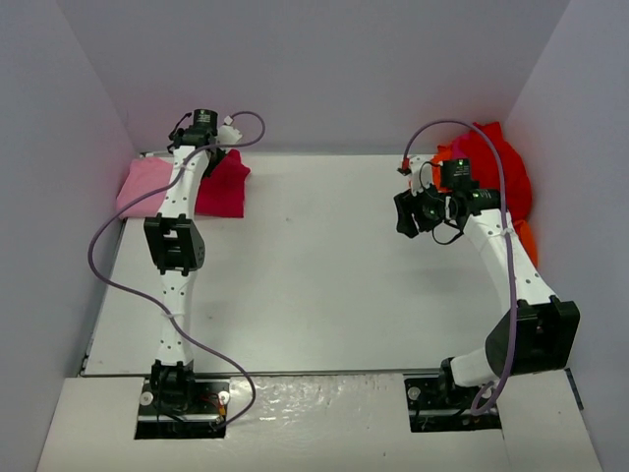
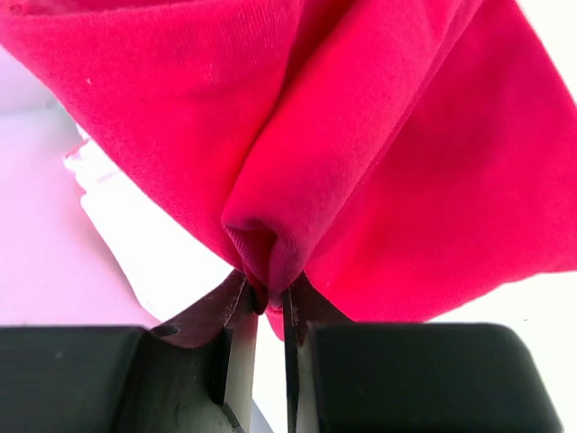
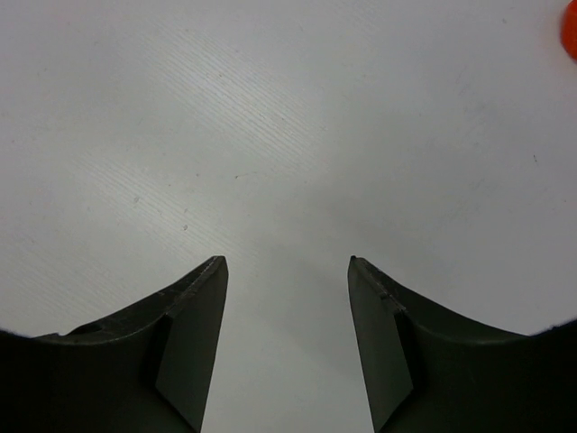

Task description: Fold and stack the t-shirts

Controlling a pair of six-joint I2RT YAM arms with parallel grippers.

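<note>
A crimson-magenta t-shirt (image 1: 224,185) lies folded at the table's far left, partly over a light pink t-shirt (image 1: 142,185). My left gripper (image 1: 214,149) is above them, shut on a bunched fold of the crimson cloth (image 2: 379,153), which hangs pinched between the fingertips (image 2: 269,290). At the far right a red t-shirt (image 1: 496,162) is heaped against the wall, with an orange t-shirt (image 1: 528,239) showing under it. My right gripper (image 1: 406,212) hovers left of that heap, open over bare table (image 3: 287,262) with nothing between its fingers. A sliver of orange t-shirt (image 3: 571,29) shows at the right wrist view's corner.
Grey walls (image 1: 59,147) close in the table on the left, back and right. The white table top (image 1: 314,256) stretches between the two piles. A purple cable (image 1: 108,236) loops beside the left arm, and a second purple cable (image 1: 506,226) runs along the right arm.
</note>
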